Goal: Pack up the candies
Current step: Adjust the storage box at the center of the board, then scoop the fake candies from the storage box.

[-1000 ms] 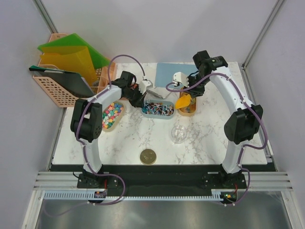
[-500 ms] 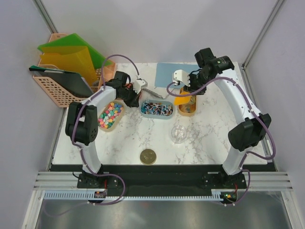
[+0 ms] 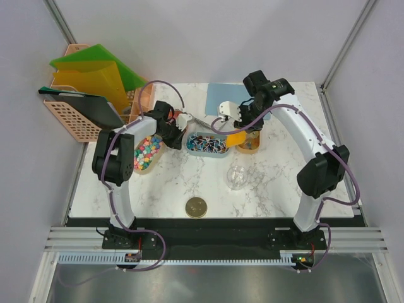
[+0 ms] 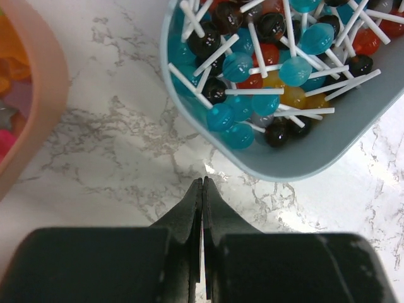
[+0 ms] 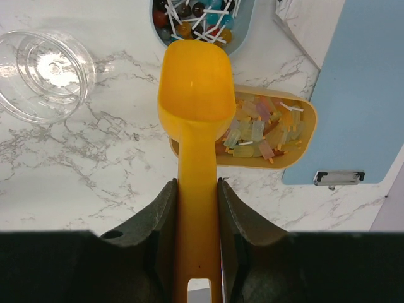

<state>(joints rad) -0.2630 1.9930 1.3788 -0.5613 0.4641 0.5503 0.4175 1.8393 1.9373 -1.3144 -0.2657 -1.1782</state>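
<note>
The candies lie in three trays. Pastel bits (image 3: 145, 153) fill the pink tray (image 3: 155, 161), lollipops (image 3: 207, 144) (image 4: 271, 69) fill the pale blue tray (image 3: 197, 153) (image 4: 353, 148), and pastel stick sweets (image 5: 265, 129) fill the orange tray (image 3: 252, 150) (image 5: 278, 161). My right gripper (image 3: 245, 125) (image 5: 196, 184) is shut on the handle of the orange scoop (image 3: 237, 137) (image 5: 196, 88). Its bowl is empty and hangs over the orange tray's left end. My left gripper (image 3: 178, 129) (image 4: 203, 181) is shut on nothing, just off the blue tray's left rim.
A clear jar (image 3: 237, 175) (image 5: 45, 74) stands upright in front of the trays. The gold lid (image 3: 196, 206) sits near the front edge. A blue clipboard (image 3: 221, 95) (image 5: 360, 95) lies at the back. A peach basket (image 3: 69, 117) with folders stands at the left.
My right arm has carried the scoop a little to the left, towards the blue tray. My left gripper has drawn back from above the blue tray to its left end.
</note>
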